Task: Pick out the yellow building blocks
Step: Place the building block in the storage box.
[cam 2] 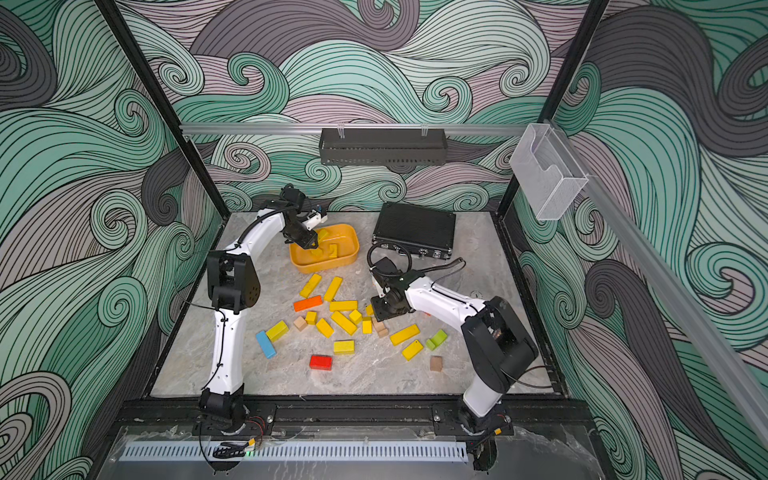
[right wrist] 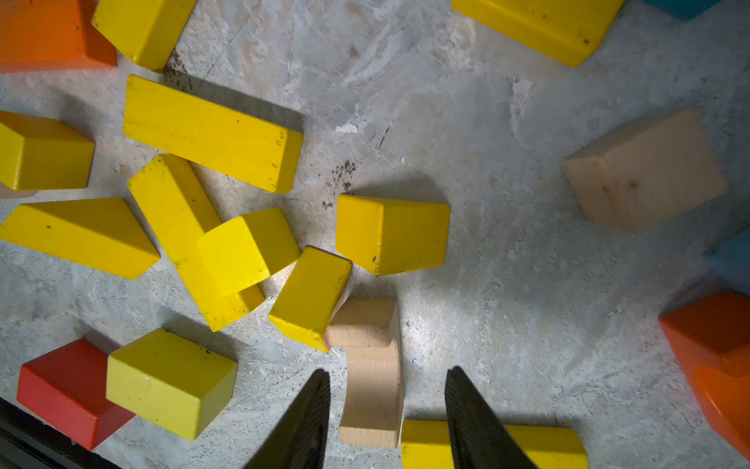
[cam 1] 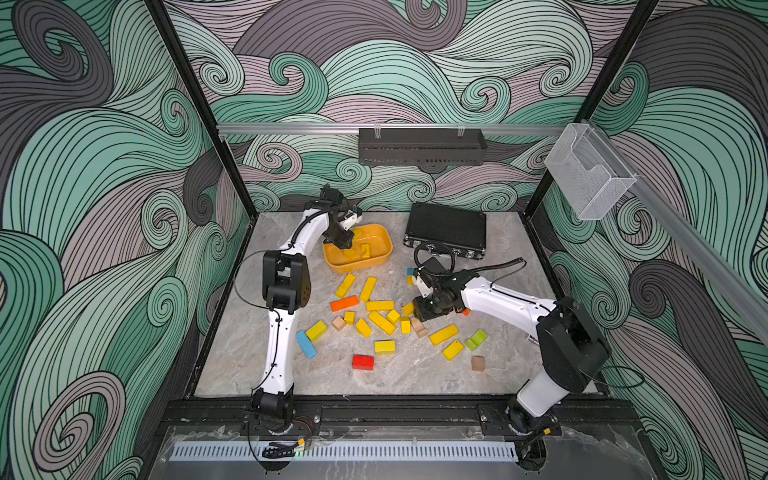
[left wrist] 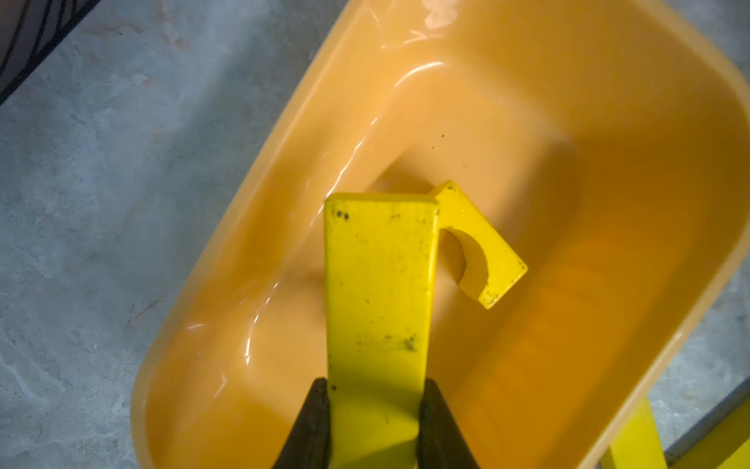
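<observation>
The marble table [cam 1: 232, 357] carried everything. Toward its far edge, left of the middle, sat the orange-yellow tub [cam 1: 374, 262]. My left claw [left wrist: 375, 390] hung over it, pinched tight on one long yellow bar [left wrist: 381, 284]. The bar's long axis ran straight out from my fingertips, down toward the tub floor. Its free end was just beside a yellow arch block [left wrist: 491, 260] lying inside. With the tub directly under the bar, I judged that letting go was all that side needed.

The other yellow building blocks [cam 1: 381, 322] lay scattered about the table's middle, nearer my right arm. My right claw [right wrist: 387, 370] hovered low over them, partly spread and holding nothing. A plain wooden arch [right wrist: 371, 365], not mine to take, sat between its tips. The nearest yellow pieces lay just ahead of the tips: a short brick [right wrist: 310, 296] touching that arch, and a cube [right wrist: 391, 233].
</observation>
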### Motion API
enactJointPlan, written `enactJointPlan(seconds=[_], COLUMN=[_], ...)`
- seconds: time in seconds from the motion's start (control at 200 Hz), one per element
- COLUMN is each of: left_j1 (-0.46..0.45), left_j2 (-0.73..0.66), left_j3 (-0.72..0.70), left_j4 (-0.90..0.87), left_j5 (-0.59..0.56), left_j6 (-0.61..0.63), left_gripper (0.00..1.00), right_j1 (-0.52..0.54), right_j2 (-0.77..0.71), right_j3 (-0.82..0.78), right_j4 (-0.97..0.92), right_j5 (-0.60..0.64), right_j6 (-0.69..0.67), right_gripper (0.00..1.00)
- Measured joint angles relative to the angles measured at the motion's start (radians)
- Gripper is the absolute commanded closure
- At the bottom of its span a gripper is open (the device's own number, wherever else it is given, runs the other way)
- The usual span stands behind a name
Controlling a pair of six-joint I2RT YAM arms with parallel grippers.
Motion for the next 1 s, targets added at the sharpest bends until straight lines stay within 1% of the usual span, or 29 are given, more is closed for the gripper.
enactJointPlan(seconds=[0.085,0.23,0.455,0.565,0.605,0.66,0.736,0.826,1.001], left_j1=[-0.016,-0.034,-0.037,-0.037,-0.037,-0.037,-0.037,-0.037,-0.037], left_j2=[0.009,0.023,0.023,0.023,0.021,0.014,-0.010,-0.061,-0.205], left_j3=[0.000,-0.004,-0.014,-0.014,-0.016,-0.019,-0.034,-0.055,-0.055], left_j4=[-0.002,-0.005,-0.003,0.003,0.005,0.006,0.014,0.018,0.031], left_j5=[-0.040,-0.089,-0.122,-0.141,-0.145,-0.152,-0.159,-0.162,-0.162], left_j6=[0.011,0.019,0.017,0.014,0.011,0.006,-0.008,-0.027,-0.084], left_gripper=[0.83,0.69,0.51,0.42,0.37,0.25,0.16,0.13,0.13], right_j1=[0.002,0.010,0.031,0.060,0.074,0.095,0.124,0.154,0.192], right_j2=[0.008,0.029,0.042,0.039,0.035,0.027,0.008,-0.011,0.003], right_j3=[0.000,0.008,0.021,0.030,0.031,0.031,0.025,0.012,0.002], right_j4=[-0.001,-0.001,-0.006,-0.023,-0.024,-0.031,-0.031,-0.030,-0.022], right_j5=[-0.002,-0.005,-0.007,-0.002,0.001,0.003,0.003,0.003,0.007], right_j6=[0.000,0.000,0.000,0.000,0.002,0.006,0.020,0.038,0.073], right_gripper=[0.51,0.52,0.52,0.52,0.51,0.52,0.51,0.51,0.52])
